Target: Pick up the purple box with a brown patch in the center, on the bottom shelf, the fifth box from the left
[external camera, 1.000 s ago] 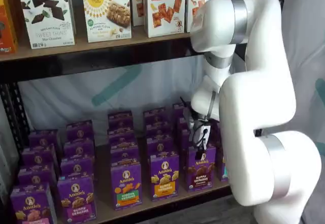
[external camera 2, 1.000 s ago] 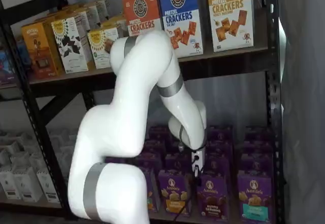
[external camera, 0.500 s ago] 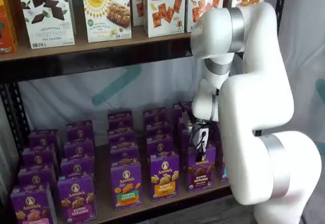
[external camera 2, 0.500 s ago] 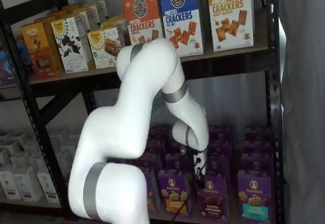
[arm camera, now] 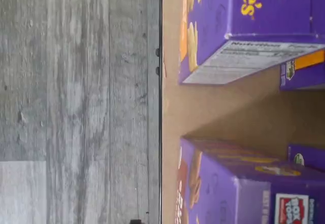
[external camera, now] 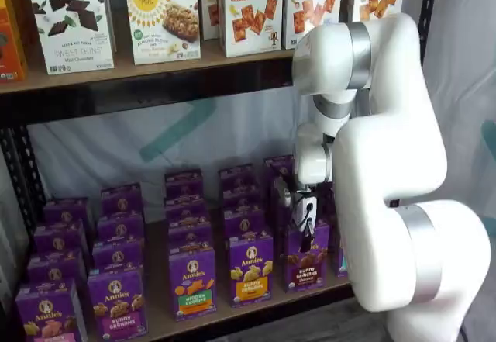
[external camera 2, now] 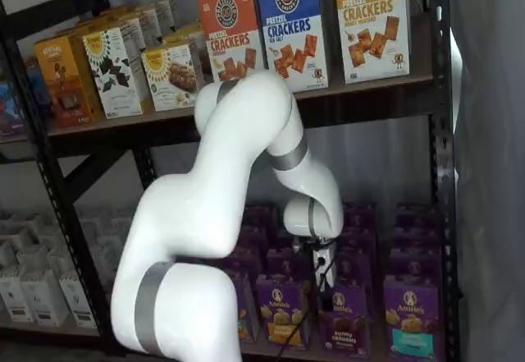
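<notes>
Your gripper (external camera: 304, 219), fingers spread, hangs by the glossy rectangular purple box (external camera: 305, 260) on the wooden bottom shelf (external camera: 232, 311).

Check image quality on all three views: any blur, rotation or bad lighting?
Wrist view: turned on its side, close purple cartons soft, small print unreadable. Both shelf views: uneven lighting, lower shelf dim, no glare; the white arm blocks much of the frame; the purple box label is small but legible, and the claw looks dark with little detail.
</notes>
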Robot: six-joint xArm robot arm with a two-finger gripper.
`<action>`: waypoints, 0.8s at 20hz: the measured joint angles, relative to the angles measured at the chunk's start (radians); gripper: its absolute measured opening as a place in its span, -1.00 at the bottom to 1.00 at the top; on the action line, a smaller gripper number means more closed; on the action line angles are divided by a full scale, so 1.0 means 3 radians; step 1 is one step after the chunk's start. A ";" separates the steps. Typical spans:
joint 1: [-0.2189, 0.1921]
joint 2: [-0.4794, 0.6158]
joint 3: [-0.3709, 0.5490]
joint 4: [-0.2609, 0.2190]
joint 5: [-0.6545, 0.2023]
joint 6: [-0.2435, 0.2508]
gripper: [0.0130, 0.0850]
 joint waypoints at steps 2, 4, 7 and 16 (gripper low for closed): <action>-0.0001 0.0028 -0.0010 -0.0049 -0.0035 0.0044 1.00; -0.0002 0.0055 -0.0008 -0.0103 -0.0093 0.0092 1.00; -0.0007 0.0083 -0.0004 -0.0113 -0.0145 0.0095 1.00; -0.0004 0.0070 0.0042 0.0115 -0.0201 -0.0116 0.67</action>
